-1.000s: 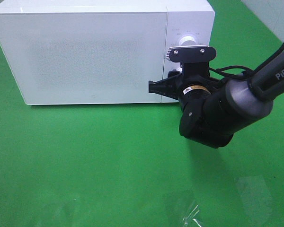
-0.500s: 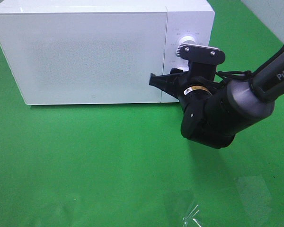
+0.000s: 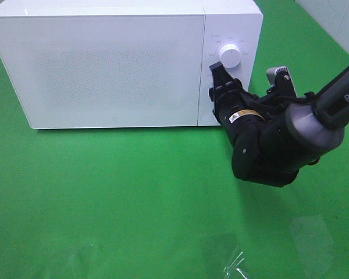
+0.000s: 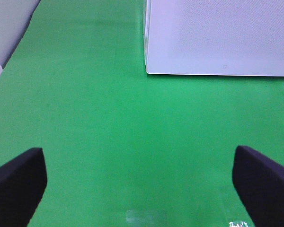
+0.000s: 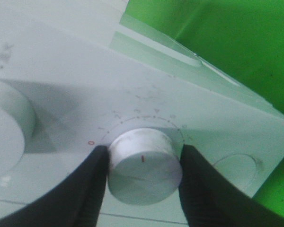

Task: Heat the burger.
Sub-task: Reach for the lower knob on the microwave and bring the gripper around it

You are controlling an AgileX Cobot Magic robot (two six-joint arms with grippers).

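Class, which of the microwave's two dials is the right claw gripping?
The lower dial, held in the right claw; the upper dial stands free above it.

The microwave [image 3: 116, 64] is showing a smooth white shell with a finely speckled matt door, and its dial [image 5: 144, 163] is looking like smooth, slightly scuffed white plastic. The green table cover [image 3: 104, 197] is reading matt and cloth-like. The right gripper's fingers [image 5: 80, 194] are looking like matt black plastic.

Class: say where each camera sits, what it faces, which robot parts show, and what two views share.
Exterior high: overhead, looking down on white box-shaped microwave; right arm and right gripper show.
Left wrist: behind open left gripper, facing green mat.
Right wrist: behind right gripper, facing gripped white round dial.
All share the microwave.
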